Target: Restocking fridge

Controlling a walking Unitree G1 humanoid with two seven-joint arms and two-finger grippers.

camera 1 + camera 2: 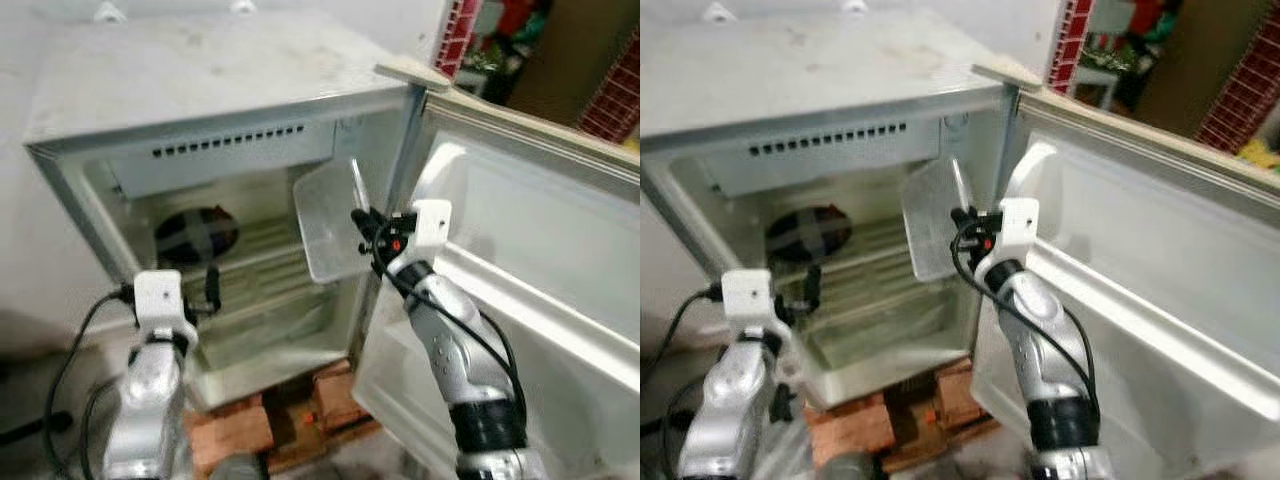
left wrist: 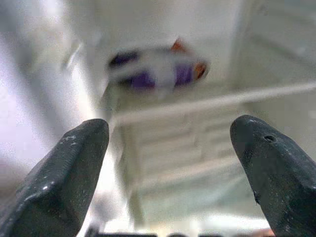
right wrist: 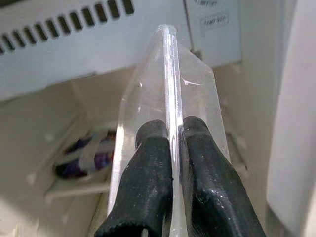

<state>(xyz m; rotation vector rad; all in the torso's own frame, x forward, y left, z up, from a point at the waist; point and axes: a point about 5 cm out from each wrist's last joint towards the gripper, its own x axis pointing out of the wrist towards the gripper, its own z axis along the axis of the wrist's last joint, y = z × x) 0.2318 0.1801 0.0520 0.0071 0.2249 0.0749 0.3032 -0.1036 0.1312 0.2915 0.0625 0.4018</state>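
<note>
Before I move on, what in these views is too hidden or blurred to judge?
- Purple packet on the fridge shelf: label blurred in left wrist view, dark in eye views.
- Clear bin, pinched by right gripper: its lower edge hidden behind the fingers.
- Fridge floor: cut off behind left gripper.

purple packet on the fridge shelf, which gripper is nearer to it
Left. The left gripper hangs open just below and in front of the purple packet; the right gripper is farther right, shut on the clear plastic bin.
</note>
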